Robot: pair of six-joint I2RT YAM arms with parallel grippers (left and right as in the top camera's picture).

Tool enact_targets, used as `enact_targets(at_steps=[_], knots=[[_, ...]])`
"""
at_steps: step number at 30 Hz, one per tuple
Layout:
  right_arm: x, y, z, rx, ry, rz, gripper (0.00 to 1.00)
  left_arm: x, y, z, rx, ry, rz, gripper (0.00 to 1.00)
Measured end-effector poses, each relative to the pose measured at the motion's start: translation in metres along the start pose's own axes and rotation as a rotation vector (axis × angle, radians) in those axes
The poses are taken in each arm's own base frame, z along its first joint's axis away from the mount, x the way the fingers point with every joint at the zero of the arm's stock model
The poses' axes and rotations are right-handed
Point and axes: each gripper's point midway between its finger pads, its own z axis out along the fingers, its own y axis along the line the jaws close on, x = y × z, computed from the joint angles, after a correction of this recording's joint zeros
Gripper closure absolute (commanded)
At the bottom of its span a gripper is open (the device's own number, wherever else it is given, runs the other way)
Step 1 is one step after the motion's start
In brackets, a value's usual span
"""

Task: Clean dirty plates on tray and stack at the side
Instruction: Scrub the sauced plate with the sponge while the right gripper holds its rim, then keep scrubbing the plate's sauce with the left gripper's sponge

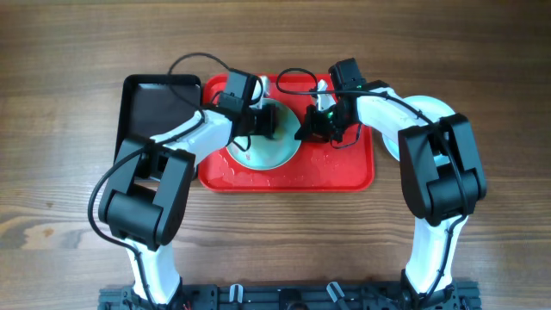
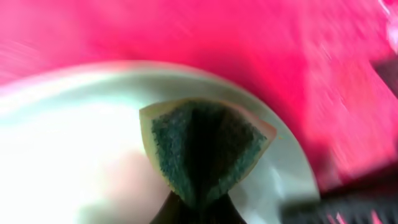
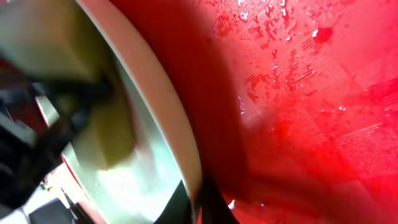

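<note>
Pinching a sponge [image 2: 202, 152], the left gripper [image 1: 263, 120] hides part of the plate [image 1: 267, 155]; the right gripper [image 1: 308, 129] pinches its rim, black tray [image 1: 159, 103] nearby.

The left arm [image 1: 194, 133] and right arm [image 1: 392, 116] are white, with black joints [image 1: 142, 194] and cables [image 1: 198, 56].

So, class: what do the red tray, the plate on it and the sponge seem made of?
The tray: likely plastic, glossy red with fine moulded texture. The plate: smooth, pale, shiny; ceramic or melamine, unclear. The sponge: coarse green scouring fibre on yellowish foam.
</note>
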Motion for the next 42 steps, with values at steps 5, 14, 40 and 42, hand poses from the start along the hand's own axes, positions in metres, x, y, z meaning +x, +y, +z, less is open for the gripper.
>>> enact_targets(at_steps=[5,14,40,42], knots=[[0.000,0.000,0.000,0.001,-0.001,0.003,0.96,-0.006,0.021,-0.008,-0.148,-0.006,-0.077,0.96],[0.000,0.000,0.000,0.000,0.001,0.002,0.96,0.038,0.057,-0.045,-0.422,0.215,-0.170,0.96],[-0.001,0.000,0.000,0.002,-0.005,-0.006,0.96,0.035,-0.004,-0.021,0.012,0.262,0.003,0.96],[-0.002,0.000,0.000,0.001,-0.007,-0.003,0.96,0.033,-0.002,-0.021,0.011,0.259,-0.002,0.96]])
